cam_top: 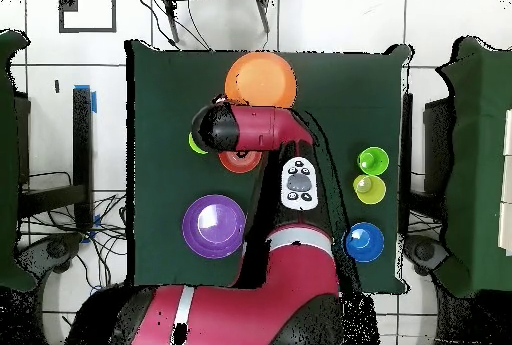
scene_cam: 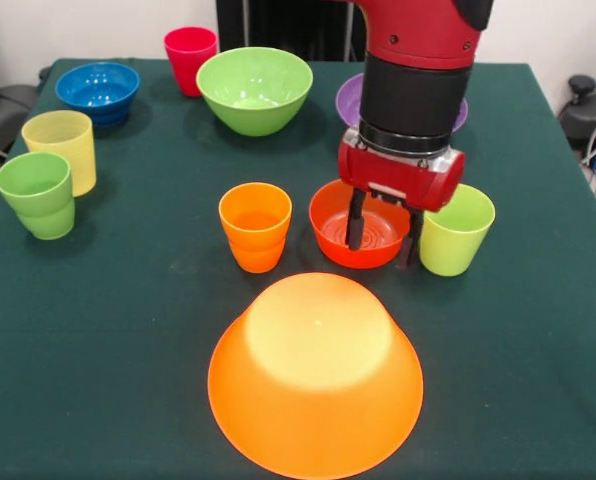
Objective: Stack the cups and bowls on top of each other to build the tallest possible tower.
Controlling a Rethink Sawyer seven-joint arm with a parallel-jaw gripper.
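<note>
My gripper (scene_cam: 384,250) is open and low over the table just in front of the small red-orange bowl (scene_cam: 330,222). One finger (scene_cam: 355,220) is in front of the bowl; the other is outside its right rim, next to the lime green cup (scene_cam: 456,230). An orange cup (scene_cam: 255,226) stands upright just left of that bowl. The large orange bowl (scene_cam: 316,375) lies upside down at the front centre, with nothing on it. In the overhead view the arm covers most of the red-orange bowl (cam_top: 238,160), beside the large orange bowl (cam_top: 260,79).
Upright at the back are a green bowl (scene_cam: 255,90), a red cup (scene_cam: 190,58), a blue bowl (scene_cam: 98,92) and a purple bowl (scene_cam: 346,100) half hidden by the arm. A pale yellow cup (scene_cam: 61,150) and a green cup (scene_cam: 38,193) stand at the left.
</note>
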